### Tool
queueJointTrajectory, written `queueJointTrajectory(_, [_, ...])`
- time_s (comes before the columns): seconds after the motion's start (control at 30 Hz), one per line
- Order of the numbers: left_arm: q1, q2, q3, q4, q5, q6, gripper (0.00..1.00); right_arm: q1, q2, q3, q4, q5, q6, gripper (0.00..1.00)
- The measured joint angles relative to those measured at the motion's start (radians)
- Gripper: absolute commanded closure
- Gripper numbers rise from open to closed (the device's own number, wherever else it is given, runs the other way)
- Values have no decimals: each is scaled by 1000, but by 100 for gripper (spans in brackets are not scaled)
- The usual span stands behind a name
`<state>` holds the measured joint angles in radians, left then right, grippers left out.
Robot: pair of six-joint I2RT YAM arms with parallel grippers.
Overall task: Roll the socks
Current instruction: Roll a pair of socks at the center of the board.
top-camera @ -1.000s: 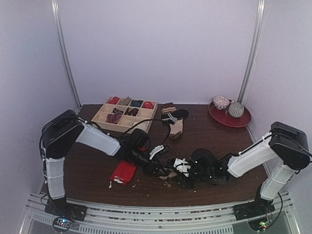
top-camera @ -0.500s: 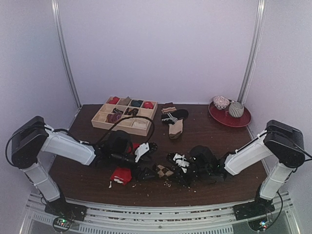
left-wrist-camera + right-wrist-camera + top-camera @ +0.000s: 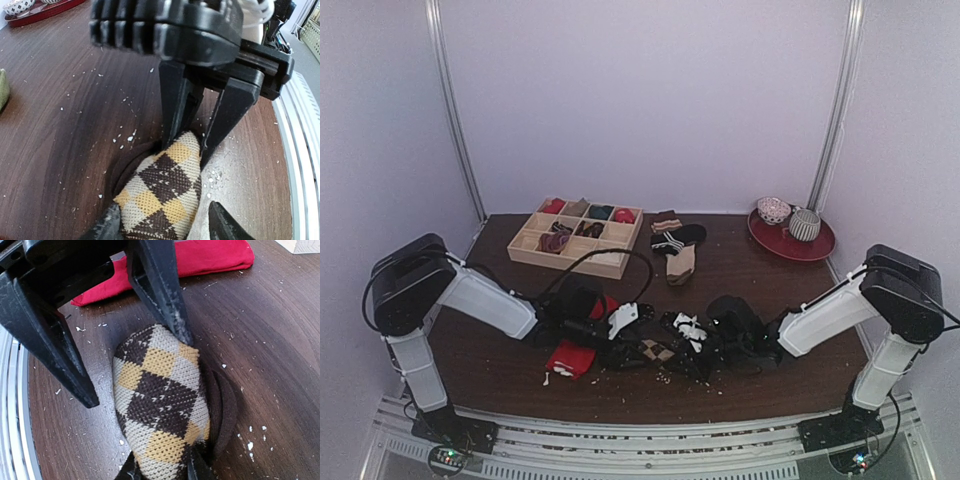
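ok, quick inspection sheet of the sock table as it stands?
Surface: dark wood table, white specks scattered near the front.
Job's things: argyle sock bunched between the two grippers; red sock lying flat to its left in the top view, not held.
Clutter: wooden box with some cells filled; striped sock and tan sock mid-back; red tray with bowl and cup back right.
Grippers: right gripper shut on the argyle sock's end; left gripper open, jaws astride the same sock.
Cables: black cable looping over the table by the left arm.
Surroundings: pale walls, metal posts; nothing else seen.
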<state>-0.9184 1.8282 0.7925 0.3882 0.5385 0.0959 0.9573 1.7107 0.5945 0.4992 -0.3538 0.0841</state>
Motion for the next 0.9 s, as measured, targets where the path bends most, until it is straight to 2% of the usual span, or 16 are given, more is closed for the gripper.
queueJointTrajectory(0.23, [0,31,0,3,0,-13,54,-5,3,14,-22,-11,6,83])
queueJointTrajectory(0.33, [0,45,-5,13,1,-21,62,-7,4,26,-41,-14,14,83])
queueJointTrajectory(0.43, [0,50,-13,32,1,-36,78,-10,8,41,-65,-21,18,83])
queueJointTrajectory(0.5, [0,55,-15,42,3,-43,80,-12,11,46,-74,-24,20,83])
queueJointTrajectory(0.53, [0,55,-15,47,4,-46,85,-14,11,49,-79,-26,21,82])
queueJointTrajectory(0.57, [1,56,-16,50,5,-50,95,-15,12,51,-84,-29,21,80])
queueJointTrajectory(0.6, [1,57,-16,52,5,-54,100,-16,12,54,-89,-31,21,78])
queueJointTrajectory(0.67, [1,59,-17,56,5,-61,100,-16,12,60,-100,-30,24,73])
queueJointTrajectory(0.8, [1,63,-24,77,4,-72,100,-16,4,83,-139,-25,26,48])
queueJointTrajectory(0.9, [-2,65,-35,101,2,-79,100,-14,-20,90,-180,-3,21,39])
